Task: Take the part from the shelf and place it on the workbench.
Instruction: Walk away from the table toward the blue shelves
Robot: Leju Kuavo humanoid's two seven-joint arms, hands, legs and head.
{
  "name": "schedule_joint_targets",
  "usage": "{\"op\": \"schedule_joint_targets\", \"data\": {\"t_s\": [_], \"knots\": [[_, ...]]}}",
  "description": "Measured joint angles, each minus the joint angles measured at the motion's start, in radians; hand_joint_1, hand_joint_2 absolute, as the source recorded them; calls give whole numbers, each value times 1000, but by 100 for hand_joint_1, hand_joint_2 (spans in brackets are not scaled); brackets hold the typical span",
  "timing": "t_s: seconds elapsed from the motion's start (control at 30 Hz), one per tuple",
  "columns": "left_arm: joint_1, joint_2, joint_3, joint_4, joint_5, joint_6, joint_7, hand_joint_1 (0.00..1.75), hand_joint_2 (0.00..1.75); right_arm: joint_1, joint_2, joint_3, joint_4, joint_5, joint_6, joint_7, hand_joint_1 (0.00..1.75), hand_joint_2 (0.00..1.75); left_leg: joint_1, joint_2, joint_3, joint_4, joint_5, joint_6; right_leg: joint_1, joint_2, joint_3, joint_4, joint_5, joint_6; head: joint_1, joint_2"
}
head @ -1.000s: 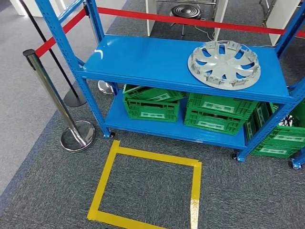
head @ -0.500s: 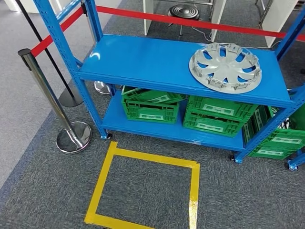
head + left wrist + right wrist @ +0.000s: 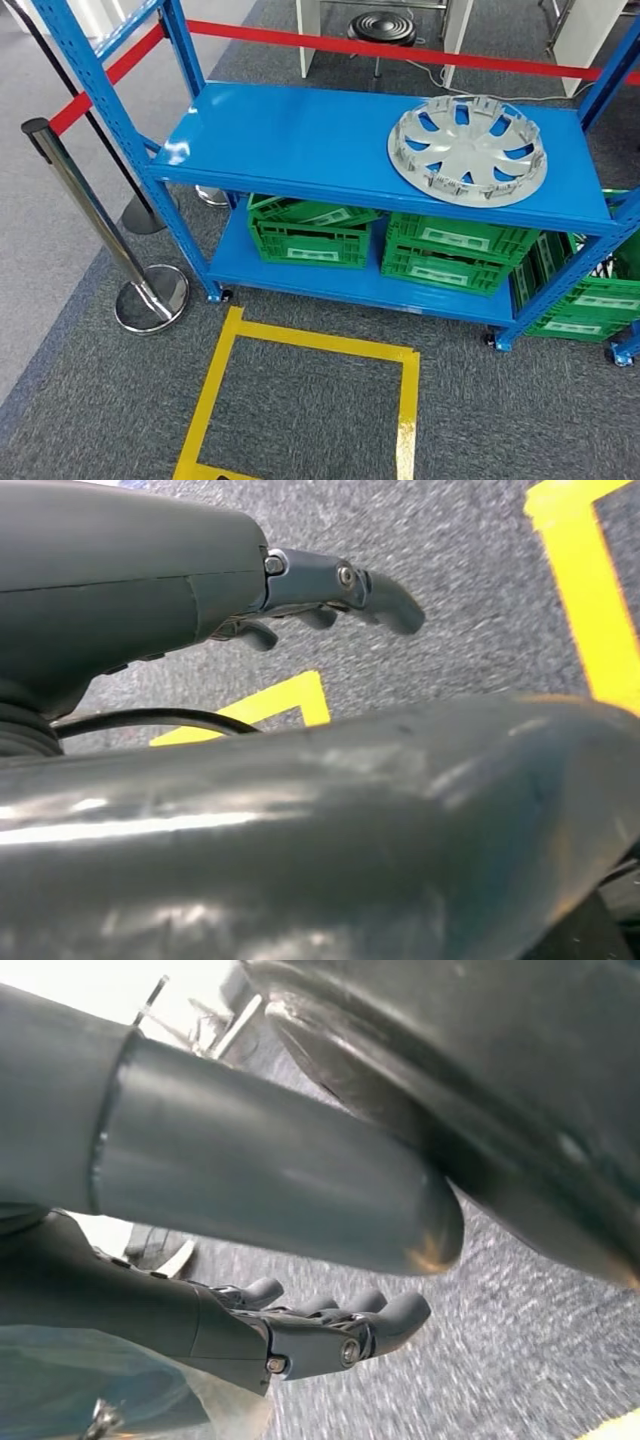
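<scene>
Silver-grey wheel cover [image 3: 467,150], the part to fetch, lies flat on the top board of the blue shelf [image 3: 302,140], toward its right end, w/ its edge close to the front lip. Head view: green crates [image 3: 317,232] sit on the lower board beneath, a chrome stanchion [image 3: 98,225] w/ red belt stands off to the left, and a yellow tape square [image 3: 302,400] marks the carpet in front of the rack. No workbench here.

Left wrist view: left hand [image 3: 317,590] hangs over carpet and yellow tape, fingers stretched out, slightly curled at the tips, nothing in them.

Right wrist view: right hand [image 3: 324,1330] likewise hangs above carpet, fingers extended side by side, holding nothing.

Key relation, as a judgement: the part is up and fwd of both hands, which hang low beside the body, well apart from it. It sits right of the head view's centre, so the right hand is prob. the nearer one. The cover is round, so no long axis to line up with; what matters is that it lies flat, rim down, so a grasp likely has to come at the near edge. Step in hand looks like approach to the rack; pickup not yet begun.
</scene>
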Motion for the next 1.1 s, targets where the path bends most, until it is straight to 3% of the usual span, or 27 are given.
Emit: {"op": "schedule_joint_targets", "data": {"t_s": [0.03,0.1,0.13,0.17,0.2,0.27,0.3,0.33,0.4,0.5,0.57,0.63,0.67,0.7,0.77,0.83,1.0,1.03,1.1], "knots": [[0,0,0,0,0,0,0,0,0,-1,0,0,0,1,1,0,0,0,1,0,-25,52,-23,-5,-1,-1,5,-1,-4,-6,-2,0],[2,0,0,0,-1,0,0,0,0,-2,0,-1,0,1,2,0,0,0,2,0,-106,197,-71,-11,0,-1,15,-1,-15,-15,-4,0],[3,0,0,0,-1,0,0,0,0,-1,0,-1,0,2,2,0,0,0,2,0,-141,250,-78,-12,0,0,21,-1,-20,-16,-4,0],[4,0,0,0,-1,0,0,0,0,0,0,-2,0,2,2,0,0,0,2,0,-163,270,-66,-10,0,1,28,-1,-25,-16,-4,0],[5,1,0,0,-1,0,0,0,0,0,0,-2,0,3,2,0,0,0,2,0,-167,251,-31,-7,1,3,37,-1,-31,-16,-4,0],[6,1,0,0,-2,0,0,0,0,1,1,-2,0,5,3,1,0,0,-1,-1,-137,135,63,6,1,6,54,-2,-45,-12,-4,0],[7,1,1,0,-2,0,0,0,0,0,1,-3,0,5,4,1,0,0,-4,-1,-118,78,94,12,3,8,60,-3,-52,-8,-4,0],[6,2,1,0,-2,0,0,0,0,0,2,-3,0,6,4,1,0,0,-6,-1,-103,35,105,17,4,8,61,-4,-58,-3,-4,0],[5,2,2,0,-2,0,0,0,0,-2,3,-3,0,6,5,2,0,0,-10,-2,-89,5,92,21,5,7,63,-9,-64,7,-4,0],[6,1,2,0,-3,0,0,0,0,-5,3,-3,0,6,4,3,0,0,-3,-2,-68,-22,88,28,3,3,60,8,-81,23,-5,0],[5,0,2,0,-3,0,0,0,0,-7,3,-3,-1,6,4,3,0,0,0,-1,-55,-32,85,34,3,3,4,107,-120,32,-3,0],[4,-1,2,0,-4,0,0,0,0,-6,2,-3,-1,8,4,3,0,0,1,-1,-47,-32,75,38,3,3,-84,234,-153,38,-3,0],[5,-1,2,0,-4,0,0,0,0,-4,2,-3,-1,9,4,3,0,0,1,-1,-40,-32,69,39,3,3,-113,263,-145,40,-3,0],[6,-1,2,0,-4,0,0,0,0,-2,1,-4,-1,10,4,3,0,0,1,-2,-30,-32,62,38,2,3,-125,256,-116,42,-3,0],[8,-2,2,0,-4,0,0,0,0,0,0,-4,-1,12,4,3,0,0,2,-3,-8,-31,43,33,2,1,-96,146,-21,42,-3,0],[7,-1,2,0,-4,0,0,0,0,-1,0,-4,-1,12,4,3,0,0,-1,-3,5,-28,24,22,3,-1,-55,46,26,36,-2,0],[1,-1,3,0,-3,-1,-1,0,0,1,0,-5,-1,12,4,3,0,0,-4,-2,11,-10,-4,1,1,2,-27,19,5,0,-14,0],[1,-1,4,0,-3,-1,-1,0,0,0,0,-5,-1,12,4,3,0,0,-3,-2,-5,28,-22,-4,-1,1,-21,18,1,-6,-15,0],[1,0,4,0,-3,-3,-1,0,0,0,0,-6,-1,12,4,3,0,0,-1,-2,-74,159,-70,-12,0,-1,-9,18,-10,-14,-17,0]]}}
